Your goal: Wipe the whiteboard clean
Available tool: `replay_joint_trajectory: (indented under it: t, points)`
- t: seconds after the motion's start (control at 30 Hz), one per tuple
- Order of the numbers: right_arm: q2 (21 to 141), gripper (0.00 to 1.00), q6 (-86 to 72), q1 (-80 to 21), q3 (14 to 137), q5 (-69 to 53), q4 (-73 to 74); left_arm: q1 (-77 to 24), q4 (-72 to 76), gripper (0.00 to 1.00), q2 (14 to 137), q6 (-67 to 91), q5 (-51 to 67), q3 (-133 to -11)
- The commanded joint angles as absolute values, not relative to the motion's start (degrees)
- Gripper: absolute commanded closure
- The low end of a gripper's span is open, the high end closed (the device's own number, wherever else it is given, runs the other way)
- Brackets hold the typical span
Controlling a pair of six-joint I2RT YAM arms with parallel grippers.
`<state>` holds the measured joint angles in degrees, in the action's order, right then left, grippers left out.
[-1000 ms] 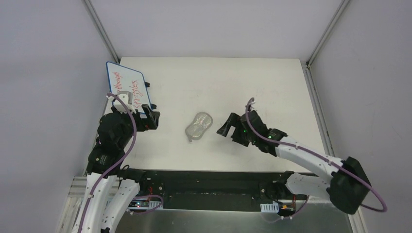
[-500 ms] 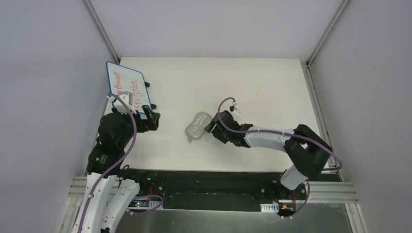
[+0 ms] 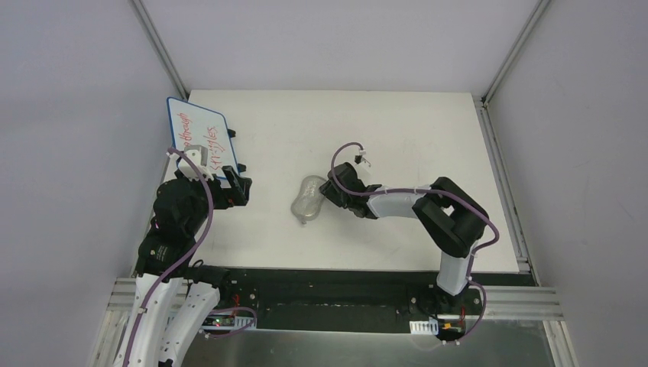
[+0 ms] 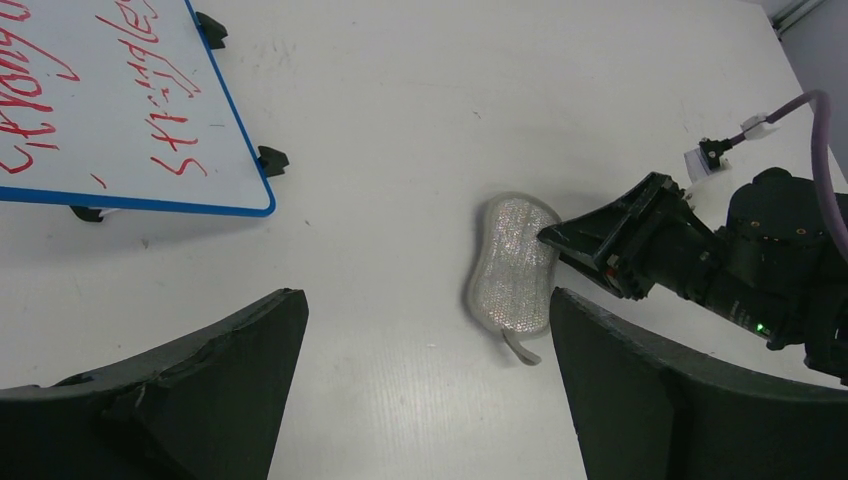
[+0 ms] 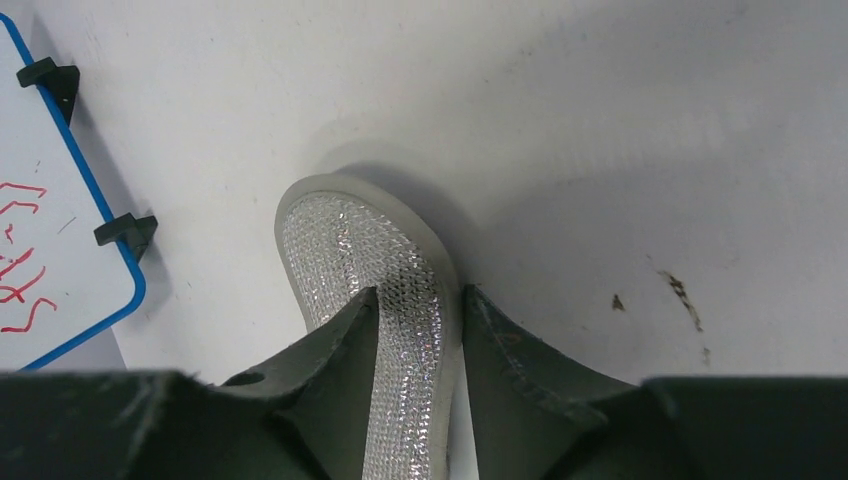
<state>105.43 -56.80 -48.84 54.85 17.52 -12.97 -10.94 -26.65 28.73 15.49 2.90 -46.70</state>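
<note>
- The small, flat white whiteboard [image 3: 200, 131] with a blue rim and rounded corners sits at the far-left corner of the white table [image 3: 382, 130], well to the left of everything else.
- Its near end is hidden behind the left arm in the top view, so I cannot tell its full length. Its side edges run near to far, leaning a little rightward toward the near end.
- The lines of red handwriting [image 4: 165, 90] follow that same near-to-far direction. Small black feet [image 4: 270, 158] stick out along the right-hand edge.
- The left gripper [image 4: 425, 300] hovers just near of the whiteboard's near-right corner with its jaws spread wide and nothing between them.
- A silvery, glittery peanut-shaped pad [image 3: 306, 200] with a translucent rim lies flat at mid-table, its long axis near to far, tipped slightly rightward at the far end.
- The right gripper [image 5: 422, 295] is at the pad's right side with its jaws drawn in narrow. One finger rests on the glitter face and the other against the outer rim, pinching that edge strip.
</note>
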Motion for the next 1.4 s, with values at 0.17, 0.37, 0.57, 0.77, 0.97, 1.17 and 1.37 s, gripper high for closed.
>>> replay_joint_trajectory:
  t: [0.17,0.37,0.57,0.77,0.97,1.17,1.37]
  points:
    - [108.56,0.82,-49.56,-49.61,53.99,23.73,-17.79,-11.62,-26.49,0.06,29.27,15.82,3.58,-47.85]
    - [109.69,1.00,-45.10,-45.00,58.50,24.71,-21.27,-11.60,-27.71,0.09,31.79,15.61,3.83,-48.71]
    - [111.39,1.00,-39.33,-39.36,60.17,17.95,-39.46,-11.67,-28.12,0.11,34.18,15.29,3.16,-48.82]
    - [113.64,1.00,-32.47,-35.19,64.62,8.19,-40.59,-11.76,-27.77,0.18,42.01,16.47,3.31,-49.05]
    - [111.09,1.00,-34.84,-31.71,61.57,1.18,-41.35,-12.65,-30.19,0.22,50.07,17.05,-0.52,-51.17]
    - [107.07,1.00,-32.87,-30.36,54.74,-3.20,-45.39,-16.83,-38.47,0.25,55.27,26.18,-25.86,-54.47]
    - [102.11,1.00,-28.63,-29.20,47.66,-0.35,-49.45,-22.54,-44.01,0.29,66.82,42.97,-38.25,-61.28]
